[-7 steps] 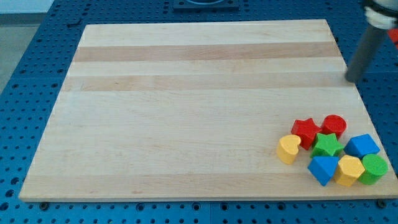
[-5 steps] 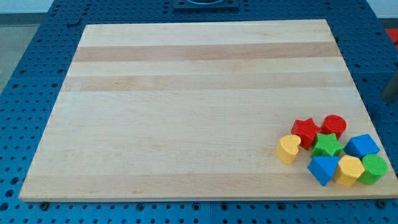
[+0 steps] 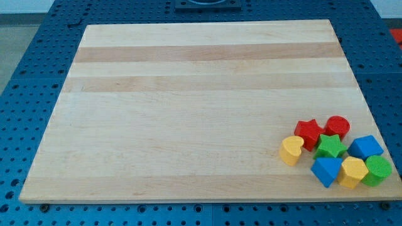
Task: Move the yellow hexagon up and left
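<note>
My tip does not show anywhere in the view, so I cannot tell where it stands relative to the blocks; there is no gripper on this rig, and nothing of the rod is visible to report.

The yellow hexagon [image 3: 353, 172] sits at the near right corner of the wooden counter [image 3: 188, 113], close to the near edge. It is wedged in a tight cluster of 8 blocks: a blue block [image 3: 326, 171] touches it on the left, a green round block [image 3: 377, 170] touches it on the right, and a blue cube [image 3: 365, 147] lies just beyond it. Farther off are a green star [image 3: 331, 146], a red star [image 3: 308, 132] and a red cylinder [image 3: 337, 126], with a yellow heart [image 3: 291, 150] at the cluster's left end.

Because the hexagon is hemmed in on the left and far sides, pushing it up and left would likely drag neighbours along. The contact probably has to come from its near right side, a narrow spot between the green block and the counter's edge.
</note>
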{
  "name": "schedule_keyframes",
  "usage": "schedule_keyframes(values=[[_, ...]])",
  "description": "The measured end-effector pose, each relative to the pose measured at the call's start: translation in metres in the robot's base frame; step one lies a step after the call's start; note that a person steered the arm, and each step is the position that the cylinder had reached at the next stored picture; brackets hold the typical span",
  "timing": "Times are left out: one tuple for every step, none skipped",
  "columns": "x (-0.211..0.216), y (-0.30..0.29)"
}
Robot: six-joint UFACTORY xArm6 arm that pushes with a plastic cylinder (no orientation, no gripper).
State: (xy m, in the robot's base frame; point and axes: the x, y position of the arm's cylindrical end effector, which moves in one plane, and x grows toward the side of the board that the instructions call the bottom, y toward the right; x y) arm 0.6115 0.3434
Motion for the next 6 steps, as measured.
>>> schedule_keyframes(values=[[0.004,-0.021],[0.005,-0.067],[0.003,-0.116],[-0.015,-0.164],[-0.044,-0.217],[-0.07,-0.268]])
